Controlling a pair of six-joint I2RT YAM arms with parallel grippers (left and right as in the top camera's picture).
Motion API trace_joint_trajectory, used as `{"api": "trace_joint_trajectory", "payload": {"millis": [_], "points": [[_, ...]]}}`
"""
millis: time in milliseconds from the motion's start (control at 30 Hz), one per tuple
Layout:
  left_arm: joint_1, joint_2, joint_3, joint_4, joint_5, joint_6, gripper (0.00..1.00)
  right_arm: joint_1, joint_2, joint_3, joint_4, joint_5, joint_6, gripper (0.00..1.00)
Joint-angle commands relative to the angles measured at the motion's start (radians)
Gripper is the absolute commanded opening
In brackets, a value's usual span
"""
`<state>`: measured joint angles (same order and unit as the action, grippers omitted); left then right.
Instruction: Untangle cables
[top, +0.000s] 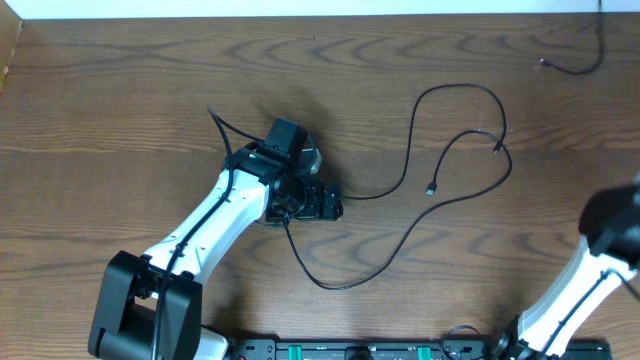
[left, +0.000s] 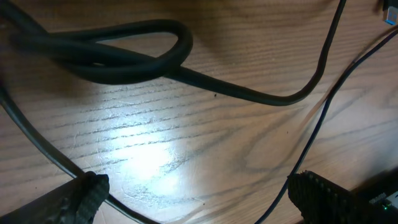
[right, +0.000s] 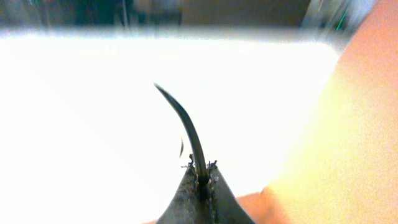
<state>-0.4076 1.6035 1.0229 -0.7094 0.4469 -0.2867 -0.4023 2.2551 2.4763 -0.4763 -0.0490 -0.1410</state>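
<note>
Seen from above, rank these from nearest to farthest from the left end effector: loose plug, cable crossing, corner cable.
1. loose plug, right of the left end effector.
2. cable crossing, farther right.
3. corner cable, top right.

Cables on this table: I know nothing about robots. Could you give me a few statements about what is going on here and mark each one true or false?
1. The left gripper has its jaws wide apart, holding nothing. True.
2. The right gripper is open and empty. False: it is shut on a thin black cord.
3. A long black cable lies in loose loops across the wooden table. True.
4. A white cable lies in the middle of the table. False: only black cables show in these views.
5. A second black cable lies apart in the table's far right corner. True.
</note>
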Motion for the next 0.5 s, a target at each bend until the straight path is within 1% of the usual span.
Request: {"api": "trace_joint_trajectory", "payload": {"millis": [0, 267, 333, 400, 467], "points": [[-0.002, 0.001, 0.013, -0.004, 0.006, 0.017, 0.98, 0.004, 0.1, -0.011, -0.056, -0.007, -0.031, 0.01], [-0.002, 0.001, 0.013, -0.004, 0.005, 0.017, 0.98, 0.004, 0.283, -0.011, -0.101, 0.014, 0.008, 0.02], [-0.002, 0.001, 0.013, -0.004, 0.005, 0.017, 0.98, 0.004, 0.305, -0.011, -0.113, 0.053, 0.016, 0.02], [-0.002, 0.001, 0.013, -0.004, 0.005, 0.017, 0.98, 0.003, 0.317, -0.011, -0.121, 0.117, 0.016, 0.06], [-0.002, 0.001, 0.013, -0.004, 0.005, 0.017, 0.98, 0.003, 0.318, -0.011, -0.125, 0.206, 0.016, 0.07]]}}
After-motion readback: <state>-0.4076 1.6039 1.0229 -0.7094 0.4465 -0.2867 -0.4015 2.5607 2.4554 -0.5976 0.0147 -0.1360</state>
